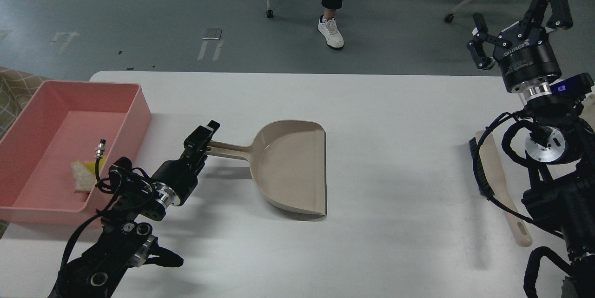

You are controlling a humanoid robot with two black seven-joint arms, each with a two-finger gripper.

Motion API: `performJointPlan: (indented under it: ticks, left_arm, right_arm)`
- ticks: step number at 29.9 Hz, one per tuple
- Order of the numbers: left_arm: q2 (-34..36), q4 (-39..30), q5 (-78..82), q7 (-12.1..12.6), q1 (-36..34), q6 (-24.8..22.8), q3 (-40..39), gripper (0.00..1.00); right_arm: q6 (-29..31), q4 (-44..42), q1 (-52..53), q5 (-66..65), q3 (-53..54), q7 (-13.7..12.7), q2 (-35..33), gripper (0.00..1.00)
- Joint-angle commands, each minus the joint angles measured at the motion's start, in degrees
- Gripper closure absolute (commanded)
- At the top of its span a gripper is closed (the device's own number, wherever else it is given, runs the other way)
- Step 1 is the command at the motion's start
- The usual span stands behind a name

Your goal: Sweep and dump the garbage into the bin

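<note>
Garbage (pixel 86 173) sits in the bin (pixel 139 112) already. Left end effector (pixel 204 142) grips the dustpan (pixel 288 172) handle; set it flat, release cleanly. Right end effector (pixel 518 21) spread wide, empty.

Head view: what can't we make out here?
- Garbage in the bin: the left arm's cable and connector cover part of it; no thin strip can be picked out.
- Left gripper at the dustpan handle: fingers dark and bunched, so grip state is unclear.
- Brush: the right arm covers part of it; bristles mostly hidden.
- Right gripper: open, empty; arm base cut off by the frame edge.
</note>
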Motion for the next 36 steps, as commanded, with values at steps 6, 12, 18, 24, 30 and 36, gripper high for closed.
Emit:
performJointPlan:
  ticks: [6,12,18,24,30,36]
  left_arm:
    - [4.34,2.5,-1.06,-0.06,-2.74,0.13,0.0,0.31]
    - [7.23,0.84,-3.87,-0.06,-2.3,-0.04,-0.26,0.29]
    - [9.35,0.31,-4.58,-0.06,-2.74,-0.04,-0.7,0.29]
    - [14.27,-2.5,-9.05,0.47,-3.97,-0.22,-1.23,0.28]
    - [20.16,-8.31,-17.67,1.52,-8.45,-0.57,-1.23,0.26]
    - [19.46,-0.94,-20.4,0.64,-17.85,-0.48,-1.14,0.24]
  right_arm:
    - [1.22,-0.01,-0.21,0.06,-0.09,0.01,-0.08,0.0]
    - [1.3,-0.01,-1.0,0.06,-0.09,0.01,-0.08,0.0]
    - [1.3,0.08,-1.17,0.06,-0.09,0.01,-0.16,0.0]
    - [1.3,0.08,-1.26,0.06,-0.09,0.01,-0.16,0.0]
    - [0.34,-0.89,0.67,-0.29,0.0,-0.08,-0.69,0.0]
    - [-1.77,-1.42,4.71,-0.02,-0.18,-0.17,-0.16,0.0]
